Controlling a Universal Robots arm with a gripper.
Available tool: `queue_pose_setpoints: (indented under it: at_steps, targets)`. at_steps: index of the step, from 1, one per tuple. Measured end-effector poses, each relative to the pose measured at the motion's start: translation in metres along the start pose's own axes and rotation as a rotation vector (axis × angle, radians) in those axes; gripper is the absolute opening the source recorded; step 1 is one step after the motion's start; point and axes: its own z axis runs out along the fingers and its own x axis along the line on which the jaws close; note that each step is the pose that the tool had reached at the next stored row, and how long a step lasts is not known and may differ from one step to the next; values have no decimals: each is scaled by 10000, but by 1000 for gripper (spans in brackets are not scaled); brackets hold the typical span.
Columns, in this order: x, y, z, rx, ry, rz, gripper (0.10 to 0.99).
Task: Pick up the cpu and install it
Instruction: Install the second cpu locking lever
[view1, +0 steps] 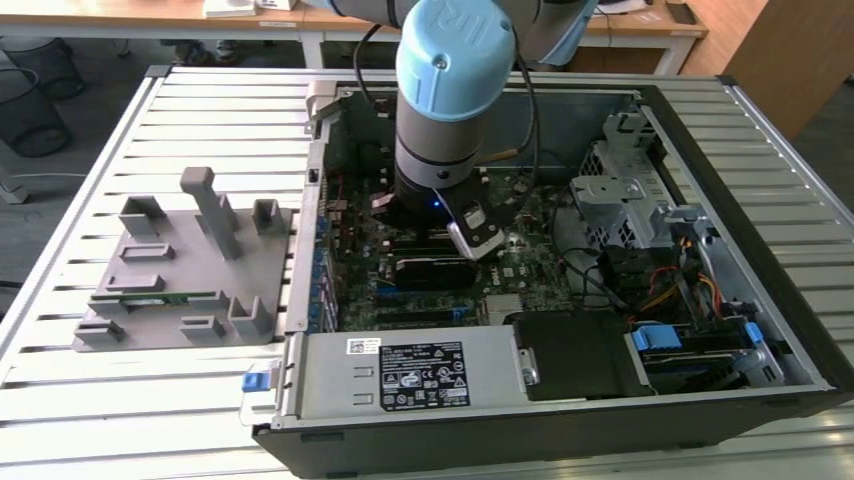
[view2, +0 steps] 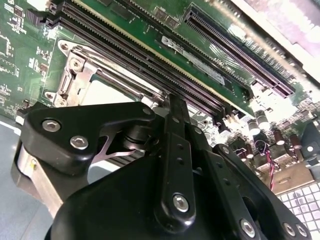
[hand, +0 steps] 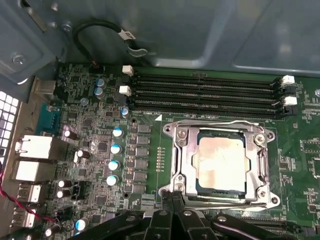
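Cpu (hand: 222, 163) seated in socket frame (hand: 181, 165) just beyond the pincer (hand: 172, 199) — fingers together, apparently empty; placement looks done.

My pincer (view2: 172, 150) is glossy black metal; the cpu (hand: 222, 160) shows dull, smooth silver metal inside a shiny steel socket frame (hand: 182, 155).

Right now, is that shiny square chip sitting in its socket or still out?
In. In the first wrist view the cpu lies flat inside the metal socket frame on the motherboard, framed all round.
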Motion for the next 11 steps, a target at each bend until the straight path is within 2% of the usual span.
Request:
queue_pose_setpoints:
  at_steps: [5, 11]
  targets:
    - [7, -4, 19, -123, -9, -4, 106]
    - [39, -7, 37, -199, -13, -4, 106]
